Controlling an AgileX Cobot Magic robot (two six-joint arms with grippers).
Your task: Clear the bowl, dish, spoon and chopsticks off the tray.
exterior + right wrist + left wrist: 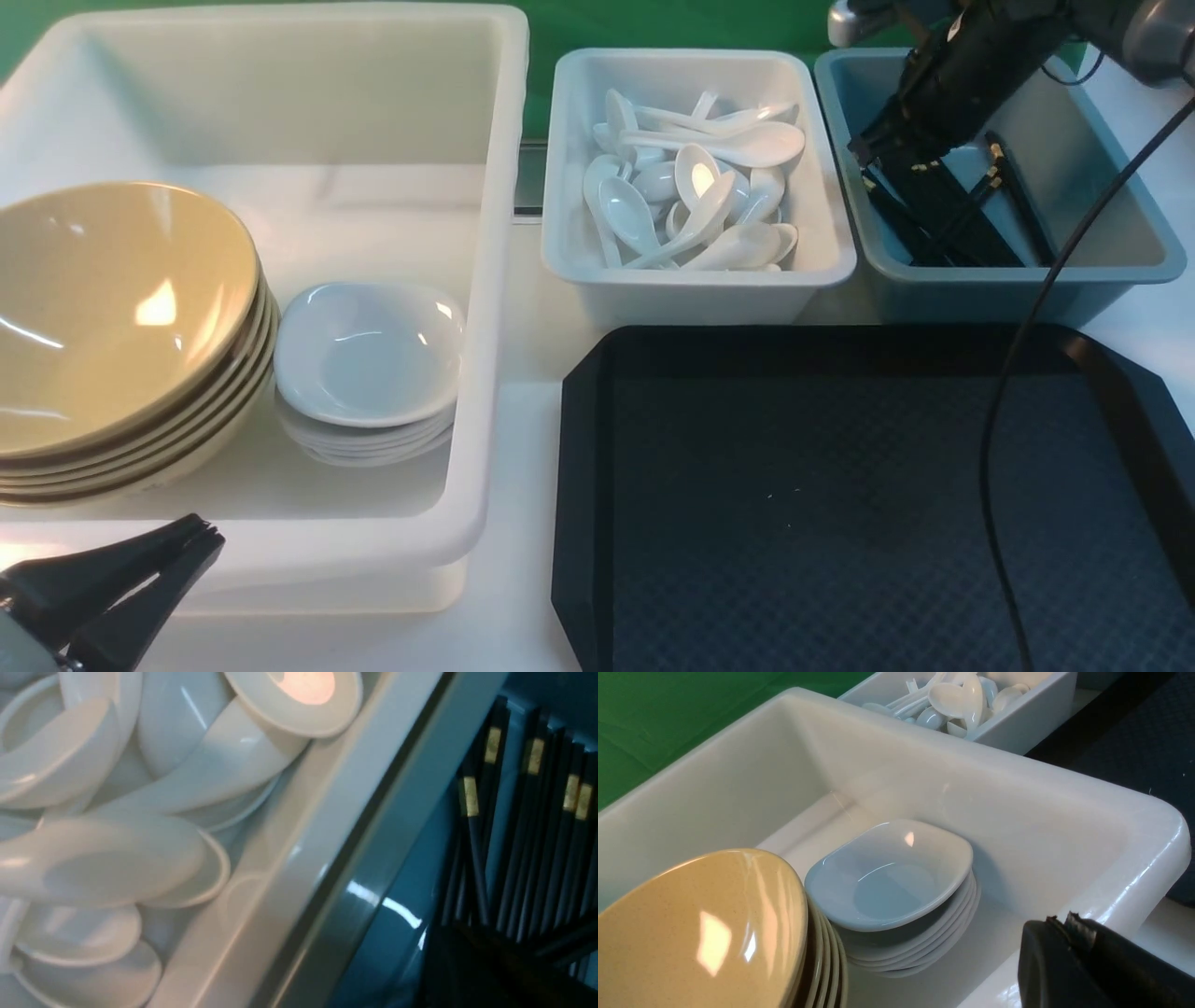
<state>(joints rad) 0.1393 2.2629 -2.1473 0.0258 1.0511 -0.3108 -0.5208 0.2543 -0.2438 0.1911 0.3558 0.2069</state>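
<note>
Right gripper, clenched, reaches into grey-blue bin among black chopsticks; left gripper clenched beside white tub; tray bare.

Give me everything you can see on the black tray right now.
The tray is a large flat black rectangle with cut-off corners, a raised glossy rim and a fine diamond-textured floor, plastic by the look. It lies flat on the white table, in front of the spoon tub and the grey-blue bin. Nothing rests on its visible floor. A black cable hangs across its right side.
</note>
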